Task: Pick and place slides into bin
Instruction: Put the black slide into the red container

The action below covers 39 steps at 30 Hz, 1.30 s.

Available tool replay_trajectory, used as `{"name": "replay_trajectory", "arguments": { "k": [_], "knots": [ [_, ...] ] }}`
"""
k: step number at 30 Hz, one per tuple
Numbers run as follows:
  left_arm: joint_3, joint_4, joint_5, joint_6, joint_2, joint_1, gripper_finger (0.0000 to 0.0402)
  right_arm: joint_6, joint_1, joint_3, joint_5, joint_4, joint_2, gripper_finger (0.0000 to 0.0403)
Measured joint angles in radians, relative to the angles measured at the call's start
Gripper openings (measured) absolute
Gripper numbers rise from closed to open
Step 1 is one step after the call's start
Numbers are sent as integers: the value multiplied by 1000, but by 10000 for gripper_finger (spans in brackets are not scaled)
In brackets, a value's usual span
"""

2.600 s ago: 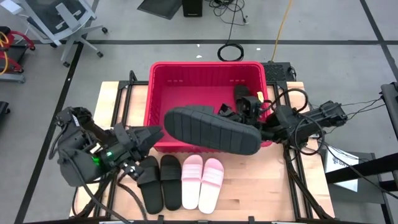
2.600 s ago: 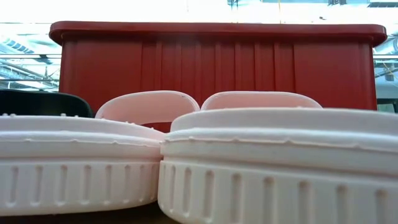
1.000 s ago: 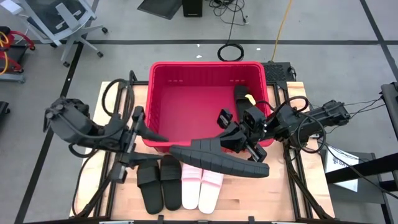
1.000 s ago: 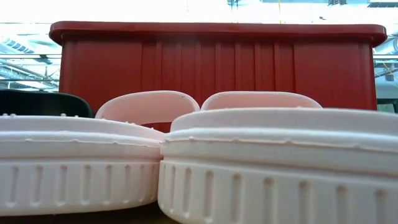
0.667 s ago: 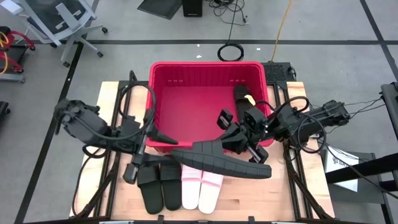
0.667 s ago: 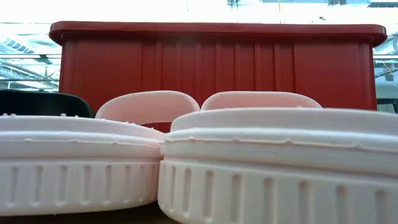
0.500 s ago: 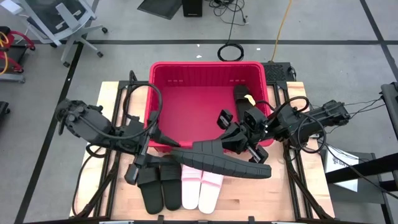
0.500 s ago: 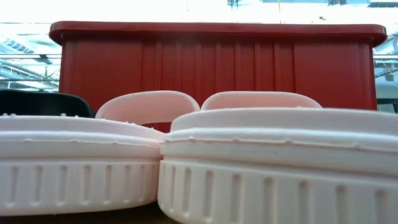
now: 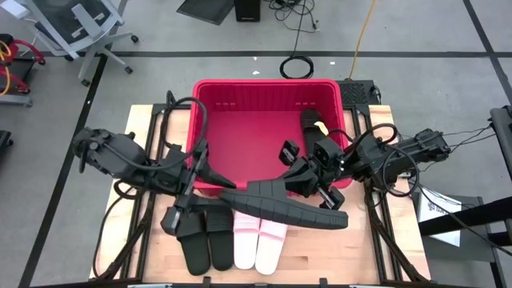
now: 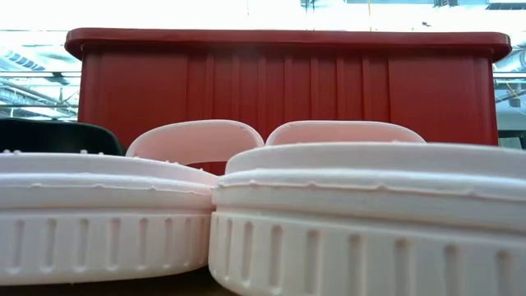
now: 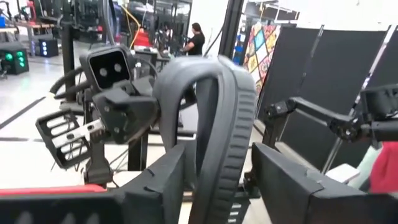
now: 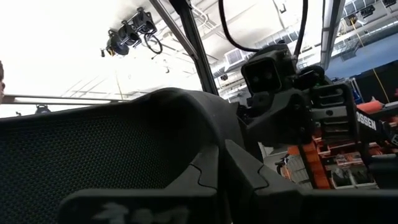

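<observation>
My right gripper (image 9: 308, 182) is shut on a black slide (image 9: 280, 206), which it holds on edge in the air over the near rim of the red bin (image 9: 264, 82). My left gripper (image 9: 218, 184) is open at that slide's left end. Its two fingers (image 11: 163, 180) stand on either side of the ribbed sole (image 11: 227, 137), and I cannot tell whether they touch it. Two black slides (image 9: 204, 236) and two pink slides (image 9: 260, 238) lie flat on the table in front of the bin. My right gripper pinches the held slide by its strap (image 11: 158, 102), coming from the table's right side. The slide is lifted clear and turned on its edge, its length running left to right. My own fingers (image 12: 211, 177) hide the exact place of contact in the right wrist view.
The pink slides (image 10: 246, 214) fill the low view, with the bin's near wall (image 10: 288, 82) behind them. Cables and the arms' frames run along both sides of the wooden table (image 9: 144, 128). A person stands far off in the room (image 11: 198, 38).
My left gripper has moved toward the table's right edge, up to the left end of the held slide, and now has that end between its fingers. My right gripper and the slide have moved too.
</observation>
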Motion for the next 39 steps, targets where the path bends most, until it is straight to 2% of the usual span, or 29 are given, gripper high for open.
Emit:
{"name": "replay_trajectory", "arguments": {
  "k": [5, 12, 21, 39],
  "knots": [
    [1, 7, 15, 3, -1, 16, 101, 0, -1, 0, 6, 1, 0, 0],
    [2, 15, 127, -14, 10, 41, 14, 1, -1, 0, 0, 0, 0, 0],
    [1, 58, 221, -14, 16, 63, 11, 1, -1, 0, 1, 2, 0, 14],
    [-1, 55, 258, -52, 2, 58, 9, -29, -8, 0, 8, 1, -1, 121]
  ]
}}
